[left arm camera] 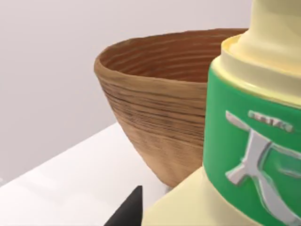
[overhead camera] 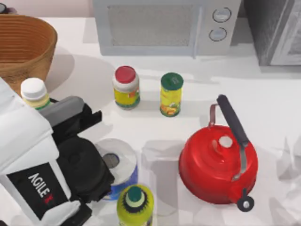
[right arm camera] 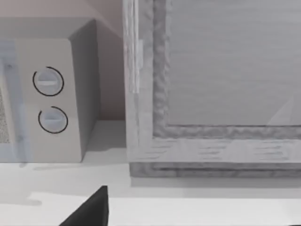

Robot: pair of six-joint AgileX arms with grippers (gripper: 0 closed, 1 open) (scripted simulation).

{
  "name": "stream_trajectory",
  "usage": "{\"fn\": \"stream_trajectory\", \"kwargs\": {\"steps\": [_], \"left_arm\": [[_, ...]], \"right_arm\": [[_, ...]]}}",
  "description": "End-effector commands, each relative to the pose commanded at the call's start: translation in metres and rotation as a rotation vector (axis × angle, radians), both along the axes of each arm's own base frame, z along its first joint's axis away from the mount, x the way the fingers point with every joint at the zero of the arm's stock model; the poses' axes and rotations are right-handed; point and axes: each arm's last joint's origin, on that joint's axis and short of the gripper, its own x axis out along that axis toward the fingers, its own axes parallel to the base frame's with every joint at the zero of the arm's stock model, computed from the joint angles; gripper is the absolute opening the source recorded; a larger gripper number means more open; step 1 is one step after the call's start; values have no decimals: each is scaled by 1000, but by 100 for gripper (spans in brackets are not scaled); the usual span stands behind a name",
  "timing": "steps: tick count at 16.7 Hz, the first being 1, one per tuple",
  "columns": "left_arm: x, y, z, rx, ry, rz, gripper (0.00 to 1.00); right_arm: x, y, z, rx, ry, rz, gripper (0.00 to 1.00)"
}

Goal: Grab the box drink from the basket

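The box drink point(overhead camera: 35, 93) is a pale yellow carton with a green band and a white round cap. It sits at the tip of my left gripper point(overhead camera: 49, 106), just outside the basket point(overhead camera: 23, 47) on its near side. In the left wrist view the box drink point(left arm camera: 249, 141) is very close, with one dark fingertip point(left arm camera: 127, 212) below it and the woven basket point(left arm camera: 155, 122) behind. My left gripper is shut on the carton. In the right wrist view, a dark fingertip point(right arm camera: 89, 212) of my right gripper faces the microwave and a grey cabinet.
A microwave point(overhead camera: 164, 26) and a grey cabinet point(overhead camera: 277, 28) line the back. A red-lidded jar point(overhead camera: 126, 87) and a green-lidded can point(overhead camera: 171, 94) stand mid-table. A red kettle point(overhead camera: 218, 162), a white roll point(overhead camera: 117, 165) and a yellow bottle point(overhead camera: 135, 205) sit near the front.
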Motion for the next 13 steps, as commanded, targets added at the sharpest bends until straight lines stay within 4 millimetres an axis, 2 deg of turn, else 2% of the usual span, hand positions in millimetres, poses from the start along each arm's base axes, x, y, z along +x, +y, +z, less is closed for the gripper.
{"fn": "stream_trajectory", "kwargs": {"steps": [7,13], "left_arm": [[0,0,0,0,0,0,98],[0,0,0,0,0,0,100]], "right_arm": [[0,0,0,0,0,0,100],[0,0,0,0,0,0,100]]}}
